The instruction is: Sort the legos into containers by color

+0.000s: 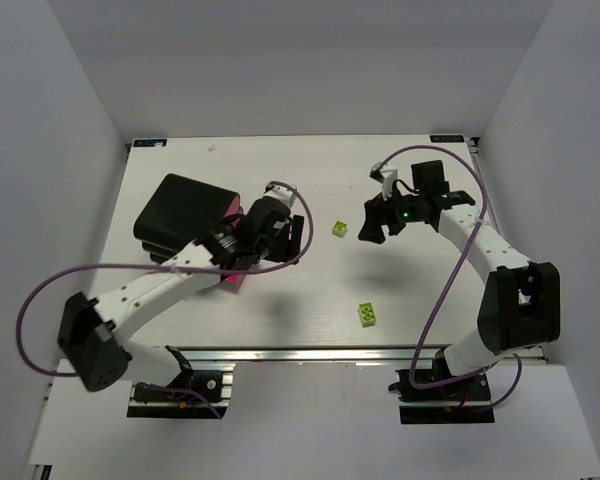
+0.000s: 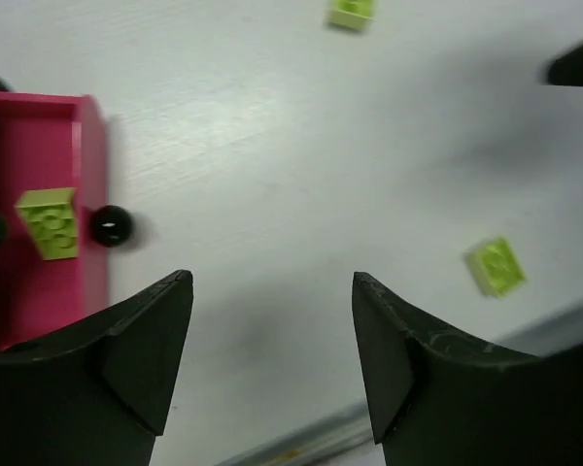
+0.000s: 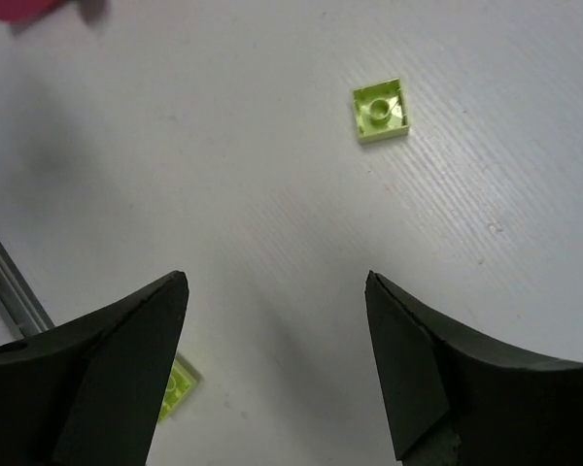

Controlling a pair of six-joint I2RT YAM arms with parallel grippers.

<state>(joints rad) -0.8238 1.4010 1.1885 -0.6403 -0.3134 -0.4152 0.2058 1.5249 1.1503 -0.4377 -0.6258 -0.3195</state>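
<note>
While the right fingers [image 3: 117,379] and the left fingers [image 2: 136,359] both hang wide open with nothing in them, a square lime lego brick [image 3: 380,110] lies on the desk [image 3: 223,194] just ahead of the right ones, farther from the left ones.

White table [image 1: 320,180] w/ metal rail [image 1: 310,352] along near edge, white walls [image 1: 40,150] round it.

White table [image 1: 280,170] — black cabinet [image 1: 175,207] left, central lime lego [image 1: 340,229], nearer lime lego [image 1: 367,315].
</note>
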